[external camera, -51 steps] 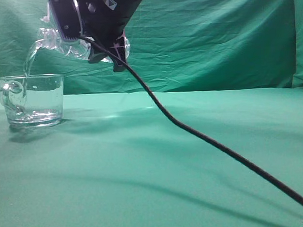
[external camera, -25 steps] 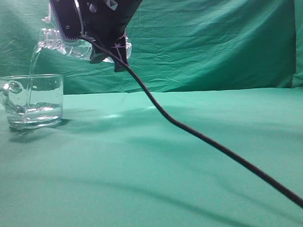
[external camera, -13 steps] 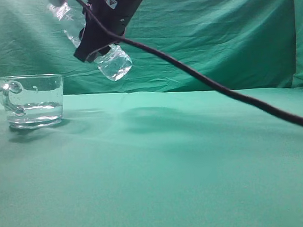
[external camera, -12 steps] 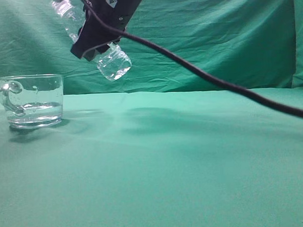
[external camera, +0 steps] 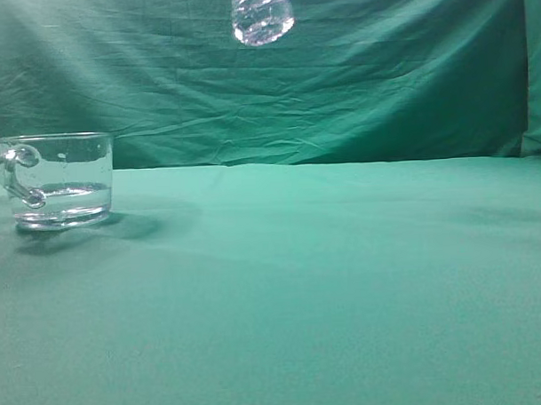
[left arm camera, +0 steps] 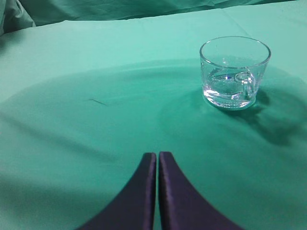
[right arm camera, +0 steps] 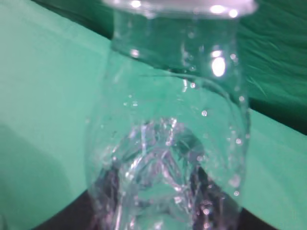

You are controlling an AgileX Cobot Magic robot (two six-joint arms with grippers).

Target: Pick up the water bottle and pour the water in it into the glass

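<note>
The glass stands on the green cloth at the far left, with water in its lower part. It also shows in the left wrist view, handle facing the camera. Only the ribbed bottom of the water bottle hangs in at the top edge of the exterior view, right of the glass and high above the table. In the right wrist view the bottle fills the frame, droplets on its wall. My right gripper is shut on its lower body. My left gripper is shut and empty, low over the cloth, short of the glass.
A green cloth covers the table, and a wrinkled green backdrop hangs behind it. A small dark fleck lies on the cloth left of the glass.
The bottle was tipped over the glass with water running into it. It has swung away, risen and moved right. The right arm and its cable have left the exterior view.
</note>
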